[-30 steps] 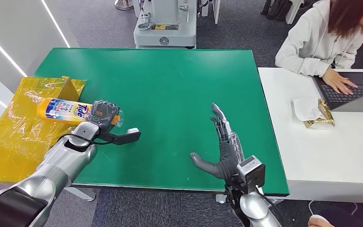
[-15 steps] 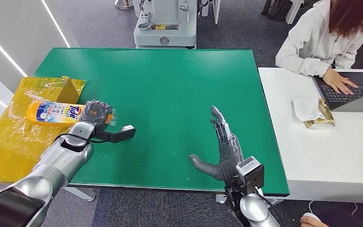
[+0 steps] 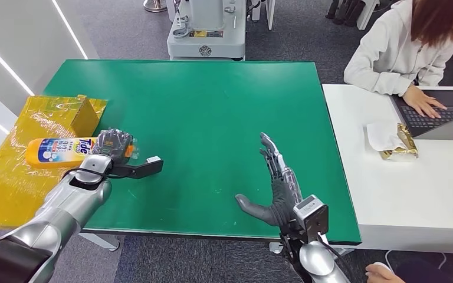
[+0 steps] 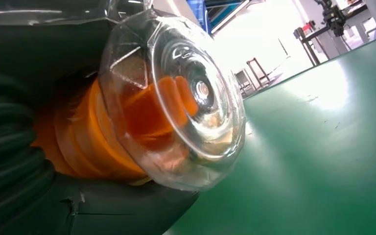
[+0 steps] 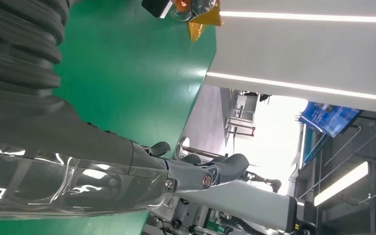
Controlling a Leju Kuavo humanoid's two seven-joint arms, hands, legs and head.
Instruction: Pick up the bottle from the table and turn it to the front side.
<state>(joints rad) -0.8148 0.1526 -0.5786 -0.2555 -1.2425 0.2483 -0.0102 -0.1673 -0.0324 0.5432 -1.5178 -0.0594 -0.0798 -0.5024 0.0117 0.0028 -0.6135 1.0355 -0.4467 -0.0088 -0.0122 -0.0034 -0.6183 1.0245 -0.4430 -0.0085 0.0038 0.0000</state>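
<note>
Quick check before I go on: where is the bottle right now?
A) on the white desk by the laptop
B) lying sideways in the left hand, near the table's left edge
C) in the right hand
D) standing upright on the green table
B: the left hand grips the bottle near its cap end, body horizontal; the right hand holds nothing, fingers spread.

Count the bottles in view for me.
1. The bottle lies sideways in the left robot hand, over the yellow sheet at the green table's left edge. Others may be hidden.
</note>
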